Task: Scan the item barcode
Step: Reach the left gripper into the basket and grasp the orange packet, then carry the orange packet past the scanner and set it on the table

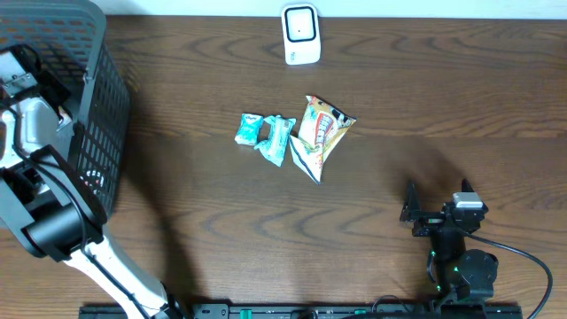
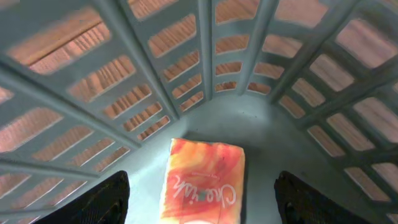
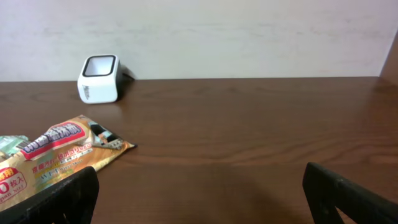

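Grey basket (image 2: 204,43) walls crowd my left tool (image 2: 204,200), open and empty astride the packet (image 2: 205,168) at lower centre; slick wrap could slip. Right tool (image 3: 199,193) gapes empty.

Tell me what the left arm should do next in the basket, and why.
Probably lower the left tool slightly and close on the orange packet: it lies flat on the basket floor between the open jaws, ungripped, and the scanner waits outside.
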`<action>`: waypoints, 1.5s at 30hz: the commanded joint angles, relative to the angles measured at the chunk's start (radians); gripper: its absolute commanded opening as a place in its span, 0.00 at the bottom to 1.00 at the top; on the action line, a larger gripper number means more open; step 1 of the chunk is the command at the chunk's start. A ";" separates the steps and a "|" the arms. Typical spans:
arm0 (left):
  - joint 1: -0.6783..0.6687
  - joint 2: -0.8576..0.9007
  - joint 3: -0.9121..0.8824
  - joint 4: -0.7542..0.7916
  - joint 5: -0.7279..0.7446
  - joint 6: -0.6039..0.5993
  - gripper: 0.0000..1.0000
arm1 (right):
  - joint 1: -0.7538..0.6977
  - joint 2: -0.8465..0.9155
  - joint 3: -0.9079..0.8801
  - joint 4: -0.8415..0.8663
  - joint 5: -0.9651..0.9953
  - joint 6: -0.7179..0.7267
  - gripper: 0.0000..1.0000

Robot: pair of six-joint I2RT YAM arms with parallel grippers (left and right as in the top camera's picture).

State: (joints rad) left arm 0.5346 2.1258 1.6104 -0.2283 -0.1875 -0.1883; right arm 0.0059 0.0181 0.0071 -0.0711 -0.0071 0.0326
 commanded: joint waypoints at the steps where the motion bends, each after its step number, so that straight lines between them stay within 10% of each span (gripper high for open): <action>1: 0.000 0.064 -0.003 0.006 0.001 0.016 0.64 | 0.000 -0.004 -0.002 -0.004 0.001 -0.015 0.99; 8: 0.000 0.127 -0.003 0.010 0.003 0.021 0.63 | 0.000 -0.004 -0.002 -0.005 0.001 -0.015 0.99; 13: 0.000 0.132 -0.003 0.009 0.003 0.039 0.08 | 0.000 -0.004 -0.002 -0.005 0.001 -0.015 0.99; 24: -0.002 -0.147 -0.003 -0.071 0.011 -0.073 0.07 | 0.000 -0.004 -0.002 -0.004 0.001 -0.015 0.99; 35: -0.031 -0.624 -0.003 -0.111 0.687 -0.220 0.08 | 0.000 -0.004 -0.002 -0.005 0.001 -0.015 0.99; 45: -0.447 -0.736 -0.003 -0.274 0.688 -0.045 0.07 | 0.000 -0.004 -0.002 -0.005 0.001 -0.015 0.99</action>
State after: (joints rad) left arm 0.2123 1.3663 1.6043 -0.3878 0.4774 -0.3607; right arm 0.0059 0.0185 0.0071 -0.0711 -0.0071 0.0326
